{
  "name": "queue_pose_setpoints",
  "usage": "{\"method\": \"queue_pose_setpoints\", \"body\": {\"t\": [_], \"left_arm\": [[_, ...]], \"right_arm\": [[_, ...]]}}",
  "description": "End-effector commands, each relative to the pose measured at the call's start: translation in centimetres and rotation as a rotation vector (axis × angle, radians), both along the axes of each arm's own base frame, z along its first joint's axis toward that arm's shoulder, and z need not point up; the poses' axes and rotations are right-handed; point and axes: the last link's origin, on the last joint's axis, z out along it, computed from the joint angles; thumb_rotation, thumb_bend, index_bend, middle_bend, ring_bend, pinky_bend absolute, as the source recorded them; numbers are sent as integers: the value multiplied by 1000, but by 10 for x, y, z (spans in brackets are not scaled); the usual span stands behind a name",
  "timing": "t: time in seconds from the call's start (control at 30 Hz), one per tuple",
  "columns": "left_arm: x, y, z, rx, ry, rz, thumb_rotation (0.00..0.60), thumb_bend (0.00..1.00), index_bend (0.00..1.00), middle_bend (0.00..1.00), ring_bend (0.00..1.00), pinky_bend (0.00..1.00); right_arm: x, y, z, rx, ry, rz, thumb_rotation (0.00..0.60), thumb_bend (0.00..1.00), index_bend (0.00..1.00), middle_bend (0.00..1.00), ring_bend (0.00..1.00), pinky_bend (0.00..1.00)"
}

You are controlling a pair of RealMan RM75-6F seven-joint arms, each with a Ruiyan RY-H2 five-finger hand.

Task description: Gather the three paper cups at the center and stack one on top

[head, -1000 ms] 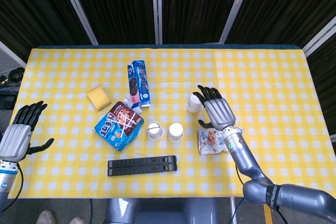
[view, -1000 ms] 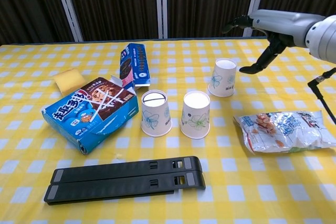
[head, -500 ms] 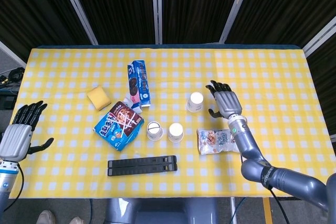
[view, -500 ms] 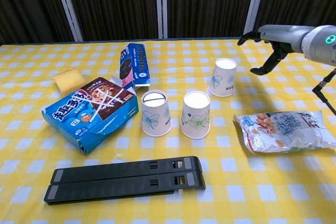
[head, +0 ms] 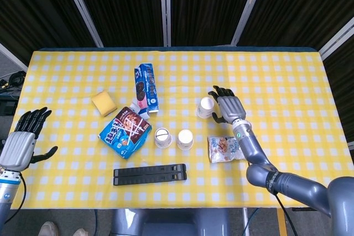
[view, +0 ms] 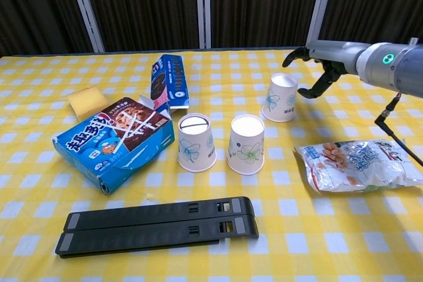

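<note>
Table with yellow check cloth is carrying everything. Two black bars are lying side by side, touching, along the near edge, left of centre. Blue cookie box is lying tilted toward the near-left part of the table, one end looking torn open. Snack bag is lying flat toward the near-right side. Smaller blue biscuit box is lying further back, beyond the cookie box. Yellow sponge is sitting left of it, toward the left edge.

Right hand is hovering just right of the far cup, fingers spread and curved around nothing; in the chest view the thumb is reaching close to the cup's right side, contact unclear. Not gripping it. Left hand is hovering over the left edge of the table, fingers spread, holding nothing.

Three paper cups, all upside down, floral print:
- far cup is standing right of centre, apart from the other two and further back
- middle cup is standing near the table centre
- left cup is standing just beside the middle cup, on its left, small gap between them, close to the cookie box

Nothing is stacked yet.
</note>
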Motion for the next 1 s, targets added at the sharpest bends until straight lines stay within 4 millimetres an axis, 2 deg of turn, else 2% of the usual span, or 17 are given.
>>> {"method": "queue_pose_setpoints", "body": {"t": [0.03,0.27,0.6,0.7,0.83,1.0], "left_arm": [[0,0,0,-2,1,2,600,249,0,0,0,0],[-1,1,0,-7,1,7,600,249,0,0,0,0],[-1,2,-2,-15,-2,7,600,249,0,0,0,0],[-1,2,-1,-14,-4,7,600,249,0,0,0,0],[-2,2,-1,-16,-5,10,600,249,0,0,0,0],[-3,3,-1,-11,-5,14,600,249,0,0,0,0]], "right_arm": [[1,-2,-2,8,2,6,600,372,146,0,0,0],[1,-4,-9,31,15,4,600,372,132,0,0,0],[3,-6,-15,28,12,7,600,369,314,10,0,0],[4,-7,-16,20,11,9,600,368,335,23,0,0],[7,-6,-13,9,1,20,600,368,339,30,0,0],[17,0,-1,-23,-10,62,600,368,340,32,0,0]]}}
